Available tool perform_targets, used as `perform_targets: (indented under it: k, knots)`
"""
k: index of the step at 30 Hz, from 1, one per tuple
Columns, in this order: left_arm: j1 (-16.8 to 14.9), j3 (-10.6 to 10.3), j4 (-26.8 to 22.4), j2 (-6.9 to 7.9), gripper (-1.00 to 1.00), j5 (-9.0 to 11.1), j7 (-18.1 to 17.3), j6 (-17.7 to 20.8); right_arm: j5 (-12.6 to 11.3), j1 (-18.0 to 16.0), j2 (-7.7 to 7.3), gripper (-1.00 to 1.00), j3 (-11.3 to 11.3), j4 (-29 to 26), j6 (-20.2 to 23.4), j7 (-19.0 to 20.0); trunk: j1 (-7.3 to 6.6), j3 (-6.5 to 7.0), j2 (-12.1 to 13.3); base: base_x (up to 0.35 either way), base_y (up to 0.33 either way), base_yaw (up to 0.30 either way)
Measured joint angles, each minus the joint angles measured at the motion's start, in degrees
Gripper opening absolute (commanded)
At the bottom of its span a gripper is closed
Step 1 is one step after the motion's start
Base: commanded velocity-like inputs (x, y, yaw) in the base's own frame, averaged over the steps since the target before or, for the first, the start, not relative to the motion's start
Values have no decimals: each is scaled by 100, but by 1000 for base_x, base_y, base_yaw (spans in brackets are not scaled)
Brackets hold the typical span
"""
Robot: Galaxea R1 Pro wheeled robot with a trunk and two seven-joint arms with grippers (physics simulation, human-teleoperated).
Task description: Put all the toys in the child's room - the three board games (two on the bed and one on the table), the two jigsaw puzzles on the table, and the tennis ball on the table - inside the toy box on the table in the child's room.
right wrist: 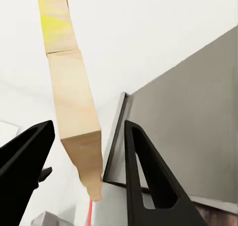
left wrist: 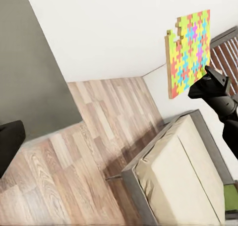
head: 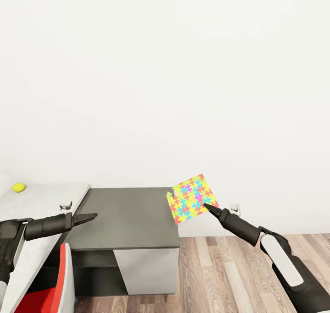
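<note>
A jigsaw puzzle (head: 192, 198) of bright interlocking pieces hangs tilted in the air just past the right end of the dark cabinet. My right gripper (head: 207, 207) is shut on its lower corner. In the left wrist view the jigsaw puzzle (left wrist: 187, 52) stands upright with the right gripper (left wrist: 210, 80) clamped on its edge. The right wrist view looks along the puzzle's wooden edge (right wrist: 74, 107), which runs between the two fingers (right wrist: 148, 176). A tennis ball (head: 18, 187) lies on the pale table (head: 46, 198) at far left. My left gripper (head: 90, 217) hovers open over the dark cabinet's left end, holding nothing.
The dark grey cabinet (head: 126, 216) with a light door adjoins the table. A red and grey object (head: 43, 299) sits at the lower left. Wood plank floor (head: 229, 271) spreads to the right. The bed (left wrist: 183, 176) and a dark-framed window (left wrist: 229, 50) appear in the left wrist view.
</note>
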Motion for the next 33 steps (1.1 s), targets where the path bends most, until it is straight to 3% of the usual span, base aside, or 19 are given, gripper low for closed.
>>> perform_targets:
  k: [10,16,33]
  knots:
    - [-25,-97,-9,-57,100,-12,0,48,13,14,-24,-100,-7,18,-90,9,-223,267,403,-25,0,3]
    - [-32,-237,-9,-92,100,-20,0,15,15,14,-26,-100,-8,29,-92,10,-224,324,405,-1,0,57]
    - [-32,-256,-9,-95,100,11,-1,-26,14,13,-23,-100,-7,6,-91,1,-224,479,405,0,-150,141]
